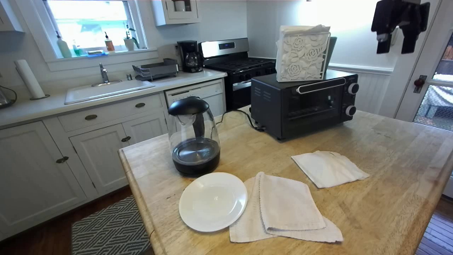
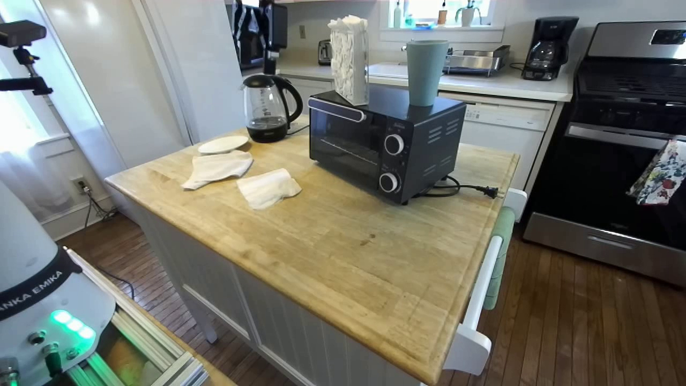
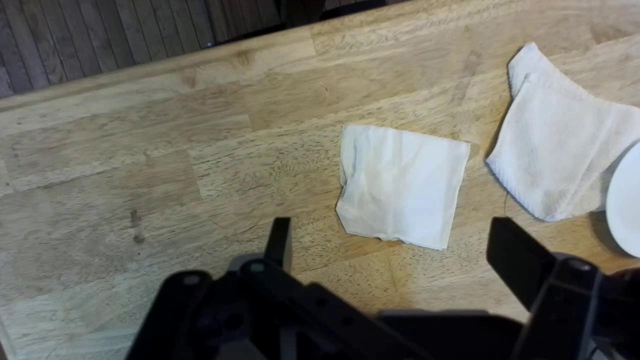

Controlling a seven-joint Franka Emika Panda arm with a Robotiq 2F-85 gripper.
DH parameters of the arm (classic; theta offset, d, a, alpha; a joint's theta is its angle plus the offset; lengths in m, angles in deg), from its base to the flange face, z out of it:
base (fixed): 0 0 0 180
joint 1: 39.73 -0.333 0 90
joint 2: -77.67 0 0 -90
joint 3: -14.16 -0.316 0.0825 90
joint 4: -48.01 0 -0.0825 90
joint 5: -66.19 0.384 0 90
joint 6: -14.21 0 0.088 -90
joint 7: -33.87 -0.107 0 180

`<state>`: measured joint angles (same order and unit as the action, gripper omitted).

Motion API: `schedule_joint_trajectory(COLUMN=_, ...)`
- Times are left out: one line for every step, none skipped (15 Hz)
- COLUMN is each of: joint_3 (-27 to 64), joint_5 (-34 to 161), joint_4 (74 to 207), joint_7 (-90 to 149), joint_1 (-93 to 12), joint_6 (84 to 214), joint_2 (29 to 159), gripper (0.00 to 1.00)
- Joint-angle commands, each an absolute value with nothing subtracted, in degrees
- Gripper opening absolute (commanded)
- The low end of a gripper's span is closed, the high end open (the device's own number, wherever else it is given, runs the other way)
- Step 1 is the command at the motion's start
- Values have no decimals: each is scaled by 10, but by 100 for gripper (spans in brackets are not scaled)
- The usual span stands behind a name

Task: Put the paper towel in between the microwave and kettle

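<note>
The paper towel [image 1: 329,168] is a thin white square lying flat on the wooden table. It also shows in an exterior view [image 2: 268,187] and in the wrist view [image 3: 402,187], one side slightly creased. The black microwave [image 1: 308,102] stands on the table and also shows in an exterior view [image 2: 375,145]. The glass kettle [image 1: 194,141] with black lid stands apart from it; it also shows in an exterior view [image 2: 267,110]. My gripper [image 1: 396,49] is open and empty, high above the table. In the wrist view its fingers [image 3: 389,225] are spread around the towel's near edge, apart from it.
A cream folded cloth [image 1: 286,209] and a white plate [image 1: 213,202] lie near the towel and kettle. A white napkin holder [image 1: 302,55] and a green cup [image 2: 426,72] stand on the microwave. A black cord [image 1: 244,113] lies behind, between kettle and microwave.
</note>
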<state>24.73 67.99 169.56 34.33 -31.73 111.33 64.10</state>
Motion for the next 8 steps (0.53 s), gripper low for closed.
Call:
schedule_joint_trajectory(joint_3=228, joint_5=689, joint_4=1842, joint_7=300, joint_1=-316, joint_6=1257, joint_2=589, gripper=100)
schedule_joint_trajectory(joint_3=219, joint_5=684, joint_4=1878, joint_7=286, joint_1=-318, joint_6=1296, joint_2=584, gripper=100)
schedule_joint_trajectory(joint_3=209, joint_5=676, joint_4=1909, joint_7=267, joint_1=-320, joint_6=1323, joint_2=579, gripper=100)
schedule_joint_trajectory(joint_3=199, joint_5=671, joint_4=1937, joint_7=251, joint_1=-321, joint_6=1352, joint_2=575, gripper=100)
schedule_joint_trajectory(joint_3=188, joint_5=668, joint_4=1965, joint_7=237, joint_1=-324, joint_6=1380, joint_2=572, gripper=100)
schedule_joint_trajectory(joint_3=175, joint_5=666, joint_4=1995, joint_7=220, joint_1=-327, joint_6=1415, joint_2=567, gripper=100)
schedule_joint_trajectory(joint_3=162, joint_5=664, joint_4=2021, joint_7=201, joint_1=-330, joint_6=1451, joint_2=565, gripper=100)
schedule_joint_trajectory(joint_3=147, joint_5=657, joint_4=2045, joint_7=179, joint_1=-332, joint_6=1496, joint_2=568, gripper=100)
